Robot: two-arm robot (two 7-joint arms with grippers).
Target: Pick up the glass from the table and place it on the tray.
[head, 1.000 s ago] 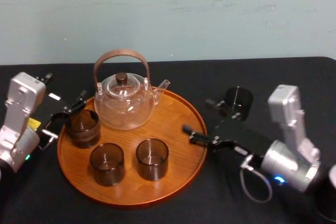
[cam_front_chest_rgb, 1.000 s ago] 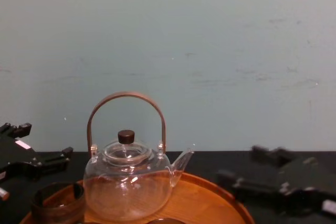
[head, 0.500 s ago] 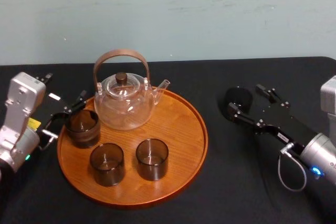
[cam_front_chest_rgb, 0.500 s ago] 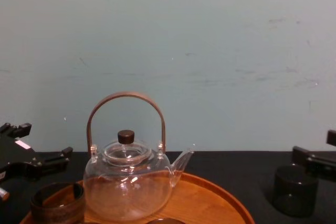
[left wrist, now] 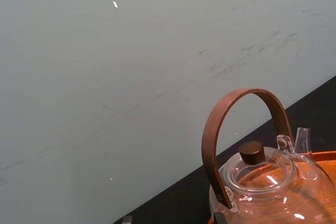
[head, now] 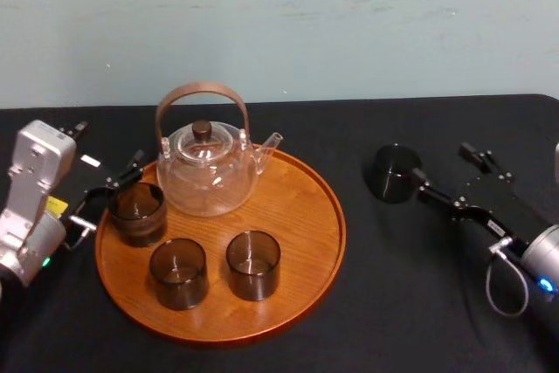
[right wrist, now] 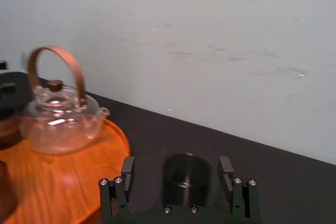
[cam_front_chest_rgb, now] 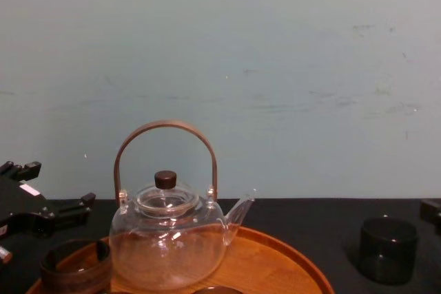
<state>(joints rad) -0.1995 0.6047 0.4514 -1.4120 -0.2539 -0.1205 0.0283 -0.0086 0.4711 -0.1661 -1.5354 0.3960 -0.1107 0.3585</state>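
While glass (head: 393,174) stood on table (head: 349,321), right of tray (head: 301,198), right gripper (head: 444,168) sat just beside it.
Fingers spread, gripping nothing; left gripper (head: 109,191) parked at tray's left rim, likewise spread.

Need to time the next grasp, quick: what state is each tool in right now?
Left tool: open, holding nothing.
Right tool: open, empty; the dark round glass stands on the black cloth-topped table just ahead.

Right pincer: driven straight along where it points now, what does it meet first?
Likely the dark smoked-glass cup on the black cloth-topped table: the right wrist view shows it centred ahead of the open right pincer. Remaining gap unclear.
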